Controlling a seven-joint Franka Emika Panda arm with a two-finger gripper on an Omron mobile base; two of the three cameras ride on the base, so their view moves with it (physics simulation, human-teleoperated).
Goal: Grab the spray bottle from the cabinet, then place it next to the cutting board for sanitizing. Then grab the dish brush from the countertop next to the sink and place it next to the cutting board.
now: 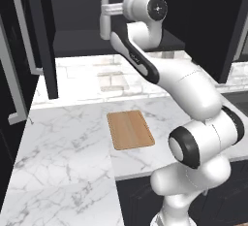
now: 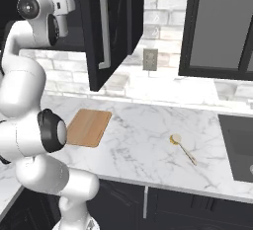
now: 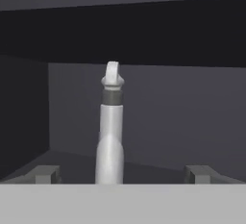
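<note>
Inside open cabinet (image 1: 82,7), spray bottle (image 3: 110,131) seen upright on shelf, centred between spread fingers of gripper (image 3: 122,172), not clamped. Open cabinet door (image 2: 106,26) hangs beside arm. On countertop (image 2: 143,140): cutting board (image 1: 130,129), dish brush (image 2: 182,147) near sink (image 2: 239,145), well apart from board.

Spray bottle (image 3: 110,136) upright in cabinet (image 1: 46,36); cutting board (image 1: 130,129) below on countertop (image 1: 63,142).

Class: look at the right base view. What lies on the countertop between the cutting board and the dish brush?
Nothing: only bare marble countertop separates the cutting board from the dish brush.
</note>
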